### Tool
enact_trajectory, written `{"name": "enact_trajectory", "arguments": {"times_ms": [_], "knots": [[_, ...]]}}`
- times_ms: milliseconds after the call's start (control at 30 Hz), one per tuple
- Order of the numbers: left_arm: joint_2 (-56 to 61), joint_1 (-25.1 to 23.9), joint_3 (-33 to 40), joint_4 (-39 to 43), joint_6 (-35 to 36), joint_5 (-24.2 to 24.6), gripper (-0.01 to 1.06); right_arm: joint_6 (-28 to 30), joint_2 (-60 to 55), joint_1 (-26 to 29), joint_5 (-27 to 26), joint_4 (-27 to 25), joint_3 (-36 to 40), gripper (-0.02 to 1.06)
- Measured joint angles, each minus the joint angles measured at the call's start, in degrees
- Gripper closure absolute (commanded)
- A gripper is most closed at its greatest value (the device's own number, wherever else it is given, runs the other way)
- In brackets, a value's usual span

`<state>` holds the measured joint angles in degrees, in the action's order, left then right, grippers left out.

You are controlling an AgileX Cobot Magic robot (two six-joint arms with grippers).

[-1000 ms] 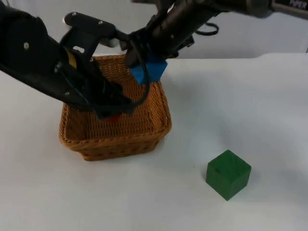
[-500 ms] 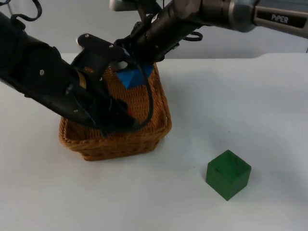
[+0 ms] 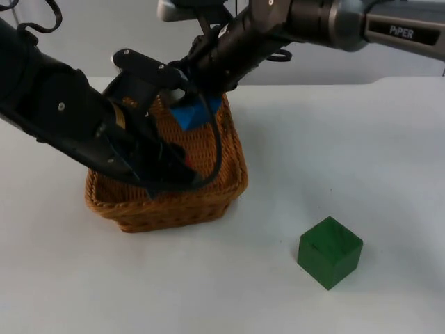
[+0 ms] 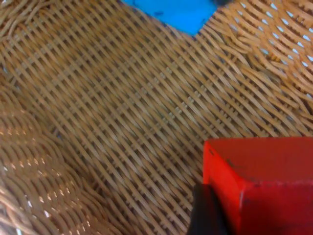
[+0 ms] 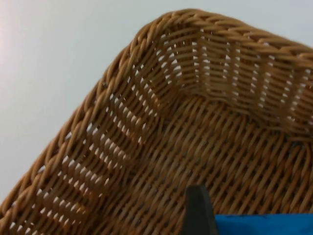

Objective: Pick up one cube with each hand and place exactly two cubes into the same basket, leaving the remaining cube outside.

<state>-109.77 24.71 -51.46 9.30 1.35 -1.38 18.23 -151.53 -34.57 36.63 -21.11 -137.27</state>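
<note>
both grippers hold cubes inside the basket, green cube outside

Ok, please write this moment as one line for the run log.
left hand: in basket, on red cube | right hand: blue cube over basket | green cube: on table

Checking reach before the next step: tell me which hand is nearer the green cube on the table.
Left. The right hand holds the blue cube over the woven wicker basket's far side; the left hand is down inside it with the red cube. Both are well away from the green cube.
</note>
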Motion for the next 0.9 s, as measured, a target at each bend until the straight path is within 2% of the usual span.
{"name": "enact_trajectory", "arguments": {"times_ms": [133, 200, 233, 367, 400, 467, 533, 567, 667, 900], "knots": [[0.0, 0.0, 0.0, 0.1, 0.0, -0.11, 1.04, 0.15, -0.63, 0.0, 0.34, 0.0, 0.0, 1.02], [0.0, 0.0, 0.0, 0.1, 0.0, -0.11, 0.96, 0.27, -0.68, 0.0, 0.34, 0.0, 0.0, 0.93], [0.0, 0.0, 0.0, 0.1, 0.0, -0.11, 0.96, 0.26, -0.77, 0.0, 0.48, 0.0, 0.0, 0.93], [0.0, 0.0, 0.0, 0.1, 0.0, -0.11, 0.54, 0.26, -0.77, 0.0, 0.59, 0.0, 0.0, 0.55], [0.0, 0.0, 0.0, 0.1, 0.0, -0.11, 0.54, 0.36, -0.77, 0.0, 0.59, 0.0, 0.0, 0.55], [0.0, 0.0, 0.0, 0.1, 0.0, -0.33, 0.38, 0.37, -0.77, 0.0, 0.59, 0.0, 0.0, 0.39], [0.0, 0.0, 0.0, 0.1, 0.0, -0.33, 0.25, 0.37, -0.77, 0.0, 0.59, -0.12, 0.0, 0.28], [0.0, 0.0, 0.0, 0.1, 0.0, -0.47, 0.25, 0.37, -0.77, 0.0, 0.48, -0.24, 0.0, 0.28], [0.0, 0.0, 0.0, 0.1, 0.0, -0.47, 0.16, 0.37, -0.77, 0.0, 0.48, -0.32, 0.0, 0.25], [2.05, 0.0, 0.0, 0.1, 0.0, -0.47, 0.16, 0.37, 1.68, 0.0, 0.48, -0.47, 0.0, 0.25]]}}
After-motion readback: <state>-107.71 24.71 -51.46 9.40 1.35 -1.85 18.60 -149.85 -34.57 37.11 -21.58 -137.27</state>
